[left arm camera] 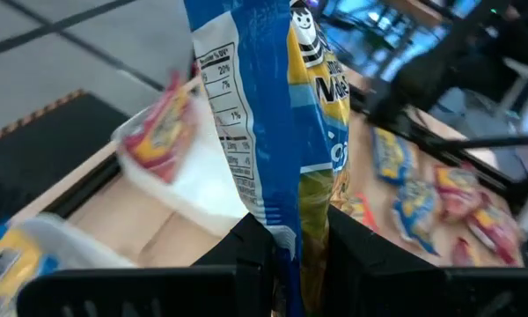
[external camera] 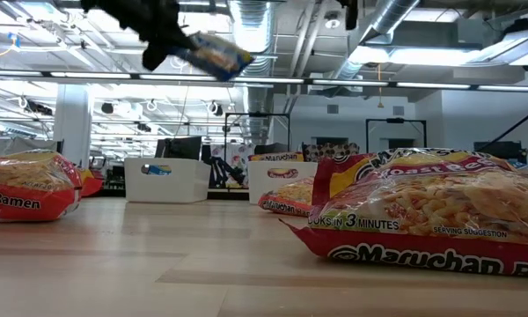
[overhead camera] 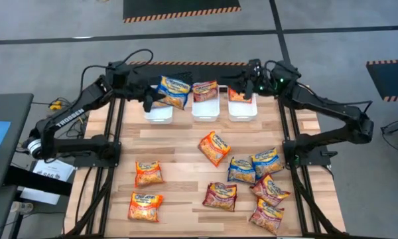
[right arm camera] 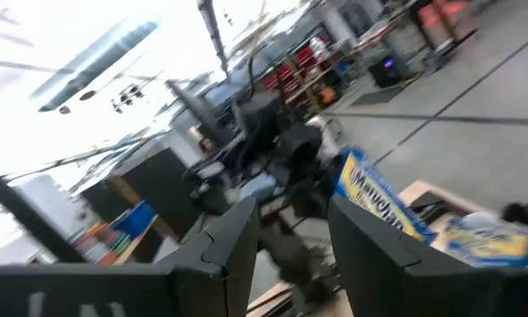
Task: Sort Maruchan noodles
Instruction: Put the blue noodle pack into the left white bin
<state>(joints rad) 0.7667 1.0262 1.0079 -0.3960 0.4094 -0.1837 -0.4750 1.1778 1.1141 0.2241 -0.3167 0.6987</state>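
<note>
So the left tool (overhead camera: 158, 99) is clamped on a blue Maruchan packet (overhead camera: 174, 91), holding it up in the air over the left bin (overhead camera: 158, 113) at the far edge of the counter (overhead camera: 179, 174). In the left wrist view the packet (left arm camera: 282, 132) stands on edge, pinched between the two dark fingers (left arm camera: 251, 251).

The right tool (overhead camera: 249, 83) sits up over the right bin (overhead camera: 243, 106) at that same far edge, fingers apart with nothing between them in its wrist view (right arm camera: 290, 238).

The middle bin (overhead camera: 205, 106) has a maroon packet (overhead camera: 205, 91) in it, and the right bin holds an orange one (overhead camera: 237, 96).

Another blue packet is in the left bin, and everything else is loose on the wood: two orange packets (overhead camera: 148, 174) toward the near left corner, another orange one (overhead camera: 213, 147) about mid-counter, two blue ones (overhead camera: 241, 170) just right of that, and three maroon ones (overhead camera: 220, 196) down by the near right corner.
</note>
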